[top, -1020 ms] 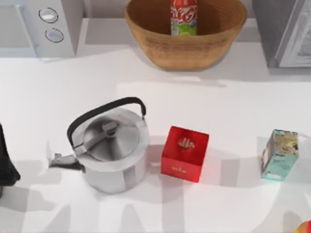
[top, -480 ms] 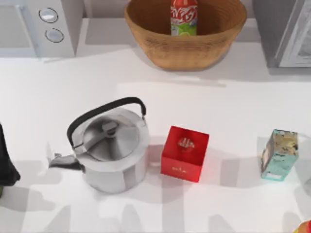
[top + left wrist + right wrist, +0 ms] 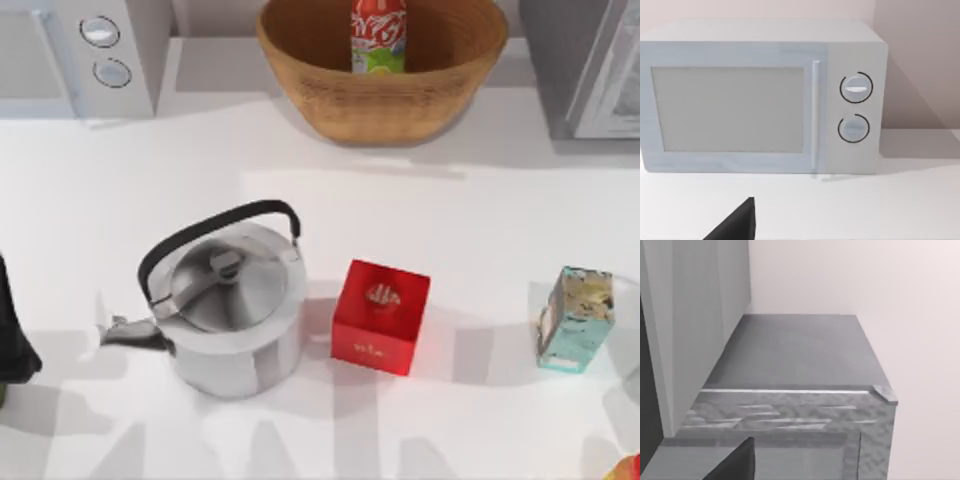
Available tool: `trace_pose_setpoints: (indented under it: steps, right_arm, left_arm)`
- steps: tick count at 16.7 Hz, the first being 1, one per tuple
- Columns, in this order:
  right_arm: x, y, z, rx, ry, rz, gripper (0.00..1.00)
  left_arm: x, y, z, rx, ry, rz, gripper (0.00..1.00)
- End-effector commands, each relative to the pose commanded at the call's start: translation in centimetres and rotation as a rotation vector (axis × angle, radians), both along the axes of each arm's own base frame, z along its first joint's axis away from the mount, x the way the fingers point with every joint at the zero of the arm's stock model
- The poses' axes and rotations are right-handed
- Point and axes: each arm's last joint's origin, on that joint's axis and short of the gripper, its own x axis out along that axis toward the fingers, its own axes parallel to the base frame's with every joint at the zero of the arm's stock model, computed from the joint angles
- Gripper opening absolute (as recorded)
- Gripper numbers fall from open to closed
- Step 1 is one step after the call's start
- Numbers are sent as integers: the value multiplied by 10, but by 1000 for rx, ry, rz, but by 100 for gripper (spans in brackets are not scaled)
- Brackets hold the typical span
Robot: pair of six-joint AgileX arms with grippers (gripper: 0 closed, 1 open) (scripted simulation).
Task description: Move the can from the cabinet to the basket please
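Top view: the can (image 3: pixel 379 36) stands upright inside the basket (image 3: pixel 300 70), at the far middle of the table (image 3: pixel 150 180); its red body carries white script lettering, not legible, above a light green lower band. The cabinet (image 3: pixel 585 60) sits at the far right corner, dark grey with a pale framed door panel. A white microwave (image 3: pixel 85 55) with two round knobs occupies the far left corner. Nearer the front, a steel kettle (image 3: pixel 225 305) with a black arched handle stands left of centre; just beside it, to its right, a red cube box (image 3: pixel 381 316) bears a pale emblem on top and faint marks on its front face, unreadable. A teal and cream carton (image 3: pixel 575 318) stands well apart to the right, its print unreadable. A dark part of the left arm (image 3: pixel 12 335) shows at the left edge, parked; whether its pincer is released or clenched cannot be told. Left wrist view: the microwave (image 3: pixel 760 97) faces the camera, door panel, vertical handle and both knobs visible, no writing readable; a black finger (image 3: pixel 737 225) juts in at the frame's edge, touching nothing, and its opening cannot be told. Right wrist view: the cabinet (image 3: pixel 790 355) is seen close, grey top and mottled front edge; a black finger (image 3: pixel 737 465) shows at the edge, holding nothing visible, opening not determinable.
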Motion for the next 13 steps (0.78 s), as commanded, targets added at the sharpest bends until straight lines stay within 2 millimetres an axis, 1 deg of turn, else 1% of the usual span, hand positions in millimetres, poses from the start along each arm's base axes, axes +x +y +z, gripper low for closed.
trace_pose_setpoints:
  steps: [3,5,6,8,10,11,13]
  right_arm:
    - [23,17,3,-4,-6,1,100]
    - [46,39,4,-3,-9,0,100]
    - [58,53,4,-2,-10,-1,100]
    - [80,90,5,2,-9,0,100]
    - [96,133,4,5,-8,0,100]
    - [100,157,4,6,-6,0,100]
    - [101,202,3,8,-4,0,100]
  left_arm:
    - [0,0,0,0,0,0,100]
    - [0,0,0,0,0,0,100]
    - [0,0,0,0,0,0,100]
    - [0,0,0,0,0,0,100]
    - [0,0,0,0,0,0,100]
    - [0,0,0,0,0,0,100]
    - [0,0,0,0,0,0,100]
